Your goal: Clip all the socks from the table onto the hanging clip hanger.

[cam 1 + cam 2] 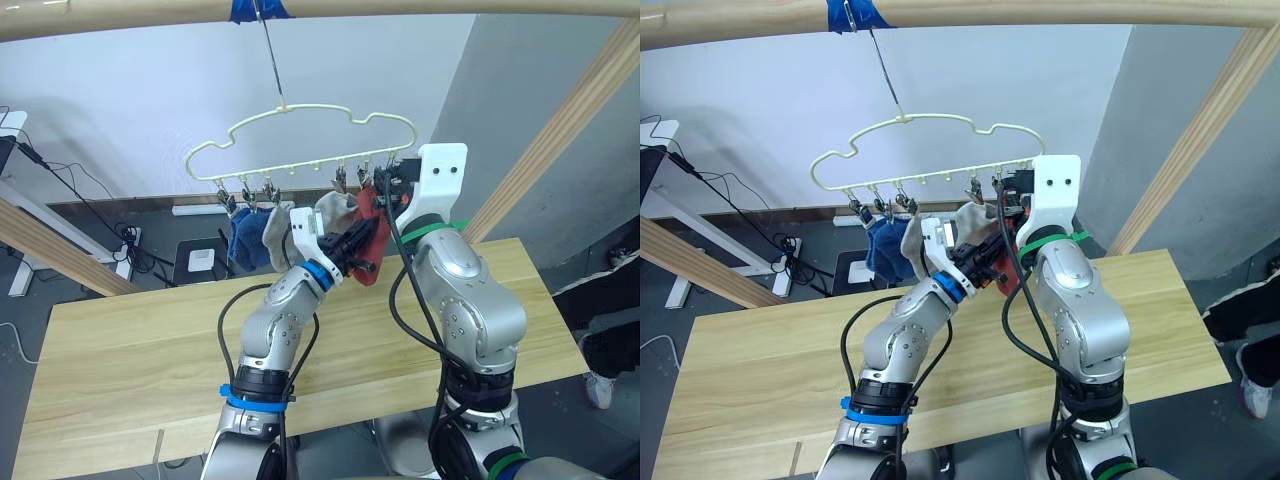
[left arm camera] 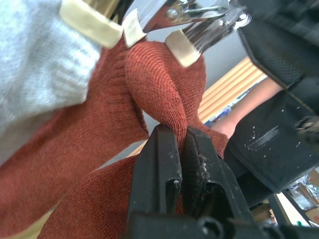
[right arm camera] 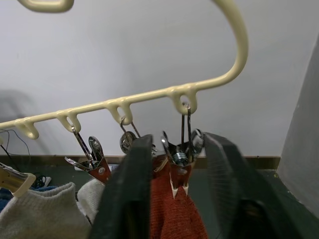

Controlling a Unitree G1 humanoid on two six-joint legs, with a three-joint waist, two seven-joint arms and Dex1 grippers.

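Note:
The cream clip hanger (image 1: 300,166) hangs by its hook from a wooden pole (image 1: 400,8). Two blue socks (image 1: 243,240) and a grey sock (image 1: 275,230) hang from its left clips; another grey sock (image 1: 335,208) hangs further right. My left gripper (image 1: 365,255) is shut on a fold of a rust-red sock (image 2: 159,79) and holds it up between the spread pads of the rightmost clip (image 3: 180,154). My right gripper (image 3: 178,139) brackets that clip, its fingers pressing the clip's handles. Rust-red cloth (image 3: 174,214) hangs below the clip. The table (image 1: 150,340) lies beneath.
Slanted wooden beams (image 1: 570,120) rise at the right and at the left (image 1: 60,250) of the table. A person's legs (image 1: 610,300) stand off the right edge. Cables and a power strip (image 1: 125,240) lie on the floor behind.

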